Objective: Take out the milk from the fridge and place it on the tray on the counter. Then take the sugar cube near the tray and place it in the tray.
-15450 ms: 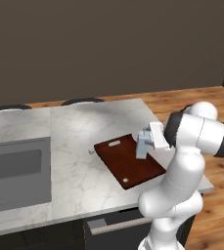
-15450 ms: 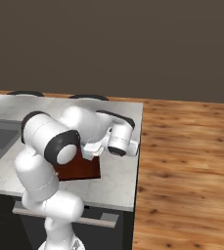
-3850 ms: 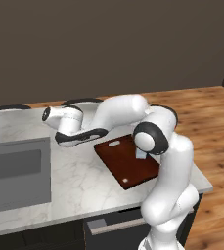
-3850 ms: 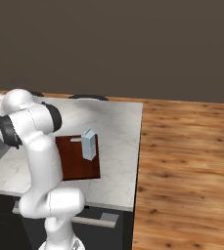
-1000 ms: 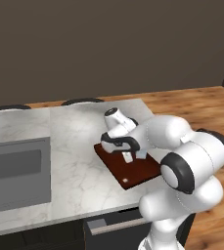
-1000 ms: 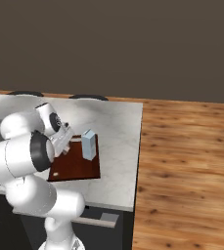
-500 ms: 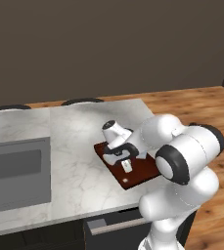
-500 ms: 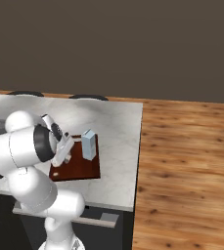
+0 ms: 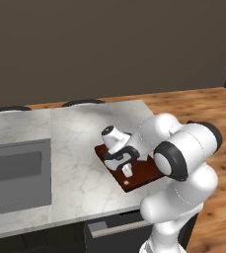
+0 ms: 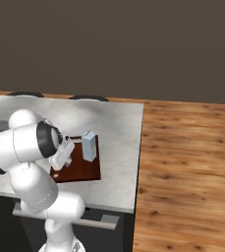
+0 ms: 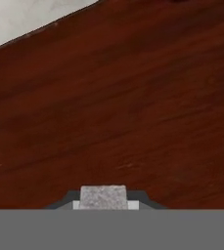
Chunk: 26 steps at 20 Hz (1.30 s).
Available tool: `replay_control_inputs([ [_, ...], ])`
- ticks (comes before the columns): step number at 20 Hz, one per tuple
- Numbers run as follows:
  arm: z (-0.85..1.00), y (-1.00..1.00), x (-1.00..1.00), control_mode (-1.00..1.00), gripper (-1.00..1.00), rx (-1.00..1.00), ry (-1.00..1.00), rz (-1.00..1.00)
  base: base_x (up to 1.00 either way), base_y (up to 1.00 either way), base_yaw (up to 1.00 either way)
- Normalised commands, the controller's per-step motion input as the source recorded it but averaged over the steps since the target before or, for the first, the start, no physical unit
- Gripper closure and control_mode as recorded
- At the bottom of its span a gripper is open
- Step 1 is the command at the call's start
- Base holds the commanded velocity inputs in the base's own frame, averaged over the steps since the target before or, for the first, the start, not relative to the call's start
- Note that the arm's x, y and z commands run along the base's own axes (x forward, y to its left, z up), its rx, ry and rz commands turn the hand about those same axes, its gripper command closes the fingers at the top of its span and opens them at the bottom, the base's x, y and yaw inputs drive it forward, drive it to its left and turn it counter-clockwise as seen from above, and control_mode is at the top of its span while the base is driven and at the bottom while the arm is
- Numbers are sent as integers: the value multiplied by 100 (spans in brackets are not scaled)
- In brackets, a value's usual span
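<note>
The gripper point(image 9: 127, 169) hung low over the tray point(image 9: 149, 174), its fingers pinched narrow around the sugar cube point(image 11: 103, 197) — a tiny pale, grainy block that sat between the fingertips in the hand view, just above the tray's dark reddish-brown wood. In the left base view the hand pointed down over the middle of the tray.

On the tray, by its right edge in the right base view, the milk point(image 10: 89, 145) stood upright, a small pale blue-and-white carton with a gabled top. It stood apart from the gripper, though near it.

The tray lay flat on the counter point(image 9: 75, 143), close to the counter's right-hand corner and well apart from the steel sink point(image 9: 16, 173) at the other end.

The cube would likely be very light, hard and crumbly at the edges — a gentle squeeze across two opposite flat faces should be enough, and too much force might chip it. Being so small, it could slip or tumble when let go, so a release close to the tray's surface looked safest.
</note>
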Motion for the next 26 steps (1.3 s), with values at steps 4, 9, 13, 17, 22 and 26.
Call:
replay_control_inputs([
  [4,-27,0,0,-100,100,0,0,0,0,0,0],
  [9,-26,4,0,-100,-100,0,0,0,0,0,0],
  [13,-3,8,-10,-100,-100,-1,-6,0,0,0,0],
  [17,0,8,-16,-100,-100,-1,-11,0,0,0,0],
  [22,4,9,-3,-100,-100,-1,-4,-2,0,0,0],
  [26,51,12,-9,-100,-100,0,-1,-4,0,0,0],
])
